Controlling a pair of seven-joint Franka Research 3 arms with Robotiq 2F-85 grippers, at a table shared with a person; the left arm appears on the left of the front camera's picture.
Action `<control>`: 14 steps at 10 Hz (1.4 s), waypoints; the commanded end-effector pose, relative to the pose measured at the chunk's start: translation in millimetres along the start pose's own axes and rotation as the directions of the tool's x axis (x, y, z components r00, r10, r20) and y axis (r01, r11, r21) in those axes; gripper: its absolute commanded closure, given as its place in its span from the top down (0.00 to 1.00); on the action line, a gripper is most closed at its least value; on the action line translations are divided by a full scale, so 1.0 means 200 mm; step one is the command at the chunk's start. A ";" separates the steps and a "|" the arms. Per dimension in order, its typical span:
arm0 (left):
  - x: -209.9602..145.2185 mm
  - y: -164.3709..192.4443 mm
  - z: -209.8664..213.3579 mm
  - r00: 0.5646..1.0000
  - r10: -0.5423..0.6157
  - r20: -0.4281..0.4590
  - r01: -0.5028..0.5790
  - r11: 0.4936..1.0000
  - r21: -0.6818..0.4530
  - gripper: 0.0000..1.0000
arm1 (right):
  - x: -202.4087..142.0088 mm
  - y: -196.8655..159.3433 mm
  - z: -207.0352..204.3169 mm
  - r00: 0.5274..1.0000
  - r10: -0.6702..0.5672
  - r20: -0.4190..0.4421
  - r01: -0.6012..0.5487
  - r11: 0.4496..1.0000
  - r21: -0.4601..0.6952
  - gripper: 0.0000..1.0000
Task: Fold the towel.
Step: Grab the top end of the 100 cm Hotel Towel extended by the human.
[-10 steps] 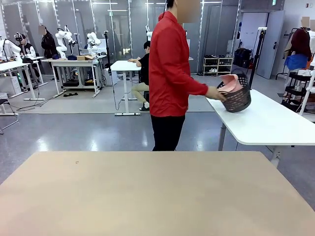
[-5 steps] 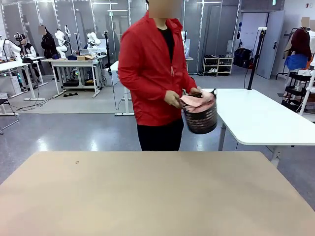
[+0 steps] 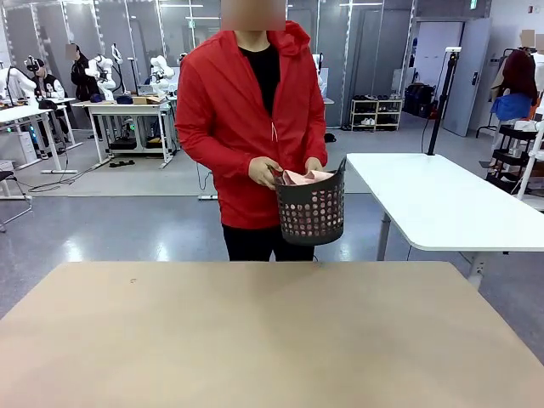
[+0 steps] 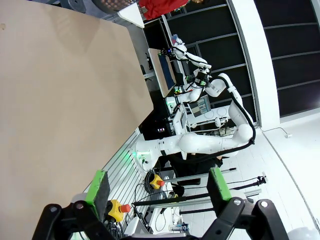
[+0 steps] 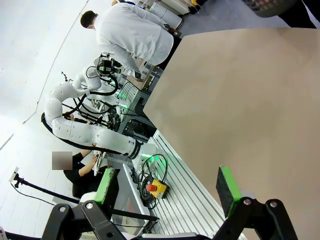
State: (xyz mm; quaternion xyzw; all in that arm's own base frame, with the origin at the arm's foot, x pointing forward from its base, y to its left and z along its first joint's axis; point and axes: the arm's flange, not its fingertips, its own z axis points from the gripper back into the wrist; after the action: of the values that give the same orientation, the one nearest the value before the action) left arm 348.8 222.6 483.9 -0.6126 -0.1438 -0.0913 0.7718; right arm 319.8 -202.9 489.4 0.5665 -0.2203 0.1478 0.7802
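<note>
Green pads (image 4: pixel 98 186) tip the fingers of the left gripper (image 4: pixel 157 176), whose jaws stand spread wide with nothing between them. The right gripper (image 5: pixel 167 176) is the same, fully apart and holding nothing. Past the fingers, each wrist view looks out over the tan table (image 3: pixel 255 340), which slants away toward its far edge. At that far edge stands the person (image 3: pixel 246 110) in a red jacket, facing the robot and holding a dark perforated basket (image 3: pixel 311 212) at waist height, above the floor and just short of the table. The towel (image 3: pixel 306 178) lies bunched in the basket, its salmon-pink folds showing over the rim. One hand (image 3: pixel 262 172) is at the rim beside the cloth, and the other seems to grip the basket's far side. By my reading the task has not begun: the towel has not reached the table, nothing is spread out and no fold has been made. It has to be handed over or laid flat first, and then all of the folding is left to do.
</note>
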 end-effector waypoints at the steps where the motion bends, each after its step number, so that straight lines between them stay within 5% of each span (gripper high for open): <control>1: 0.00 0.00 0.01 1.000 -0.009 -0.002 0.009 1.000 -0.012 1.00 | 0.01 0.00 0.01 1.000 0.022 0.008 -0.022 1.000 0.015 1.00; 14: 0.00 0.00 0.01 1.000 -0.009 -0.002 0.009 1.000 -0.012 1.00 | 0.01 0.00 0.01 1.000 0.022 0.008 -0.022 1.000 0.015 1.00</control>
State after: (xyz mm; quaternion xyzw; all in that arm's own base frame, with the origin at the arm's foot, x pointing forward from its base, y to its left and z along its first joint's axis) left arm 348.8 222.6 483.9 -0.6126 -0.1438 -0.0912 0.7719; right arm 319.8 -202.9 489.5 0.5666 -0.2204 0.1478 0.7801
